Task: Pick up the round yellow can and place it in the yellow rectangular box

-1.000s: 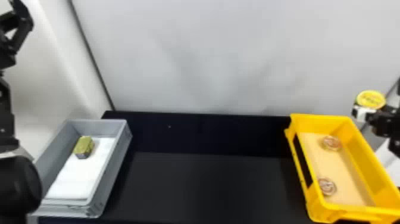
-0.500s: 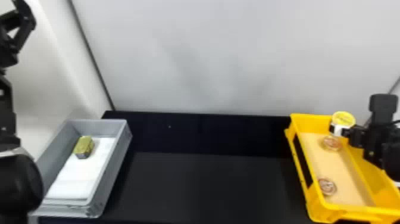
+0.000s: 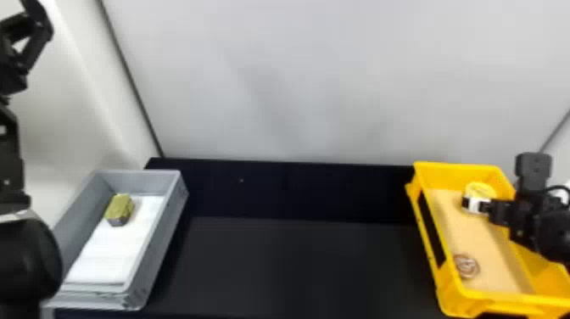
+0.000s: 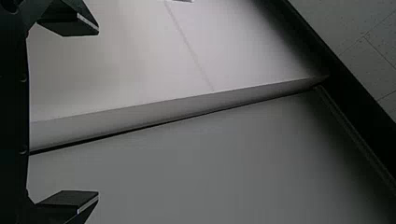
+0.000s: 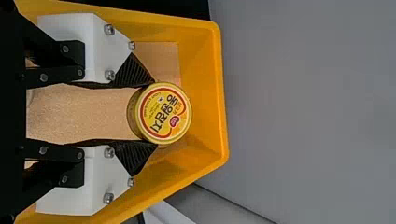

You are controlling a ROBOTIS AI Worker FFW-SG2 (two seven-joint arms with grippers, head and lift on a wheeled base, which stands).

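Round yellow can (image 3: 479,193), red-ringed lid (image 5: 164,113), gripped by right fingers (image 3: 485,207), left fingers (image 3: 42,26) spread apart

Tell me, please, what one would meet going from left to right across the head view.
Left arm → small olive-gold block, inside the grey box → round yellow can → right arm.

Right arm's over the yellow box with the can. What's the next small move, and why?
I'd probably ease the right gripper straight down, keeping its grip: the round yellow can sits between its fingertips, inside the outline of the yellow box, and I can't tell whether anything supports it yet.
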